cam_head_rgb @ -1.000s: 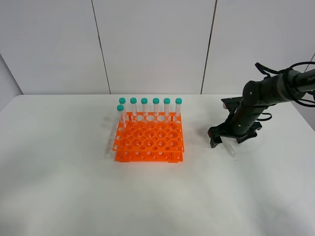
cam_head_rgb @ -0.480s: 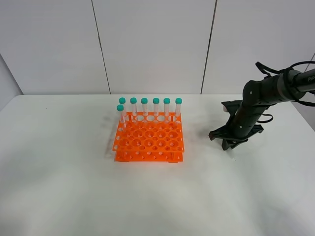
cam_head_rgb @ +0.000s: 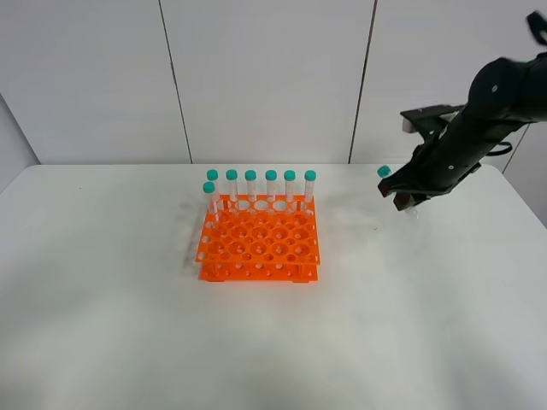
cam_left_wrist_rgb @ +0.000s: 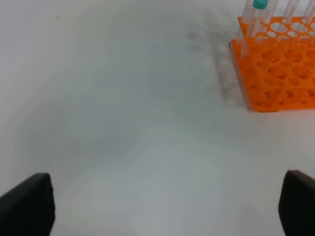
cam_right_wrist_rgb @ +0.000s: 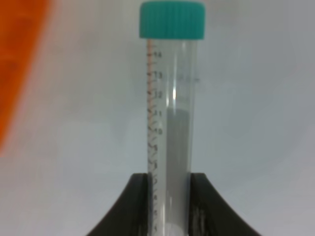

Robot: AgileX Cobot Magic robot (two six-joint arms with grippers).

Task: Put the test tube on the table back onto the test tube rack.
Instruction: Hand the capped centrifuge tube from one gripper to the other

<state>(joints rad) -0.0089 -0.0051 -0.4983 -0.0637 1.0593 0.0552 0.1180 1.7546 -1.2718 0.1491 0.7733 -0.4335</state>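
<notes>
Test tube [cam_right_wrist_rgb: 172,123] sits clamped in the right gripper [cam_head_rgb: 403,195], raised off the bench [cam_head_rgb: 128,342] near its far right corner, well apart from the rack [cam_head_rgb: 256,248], so pickup looks done and slotting it into a free hole is left, while the left gripper [cam_left_wrist_rgb: 162,211] gapes empty.

The test tube [cam_head_rgb: 384,172] is held tilted in the right gripper [cam_head_rgb: 400,195], above the table [cam_head_rgb: 102,325] and well right of the test tube rack [cam_head_rgb: 259,243]. Seven capped tubes [cam_head_rgb: 271,184] are stood toward the rack's far edge.
</notes>
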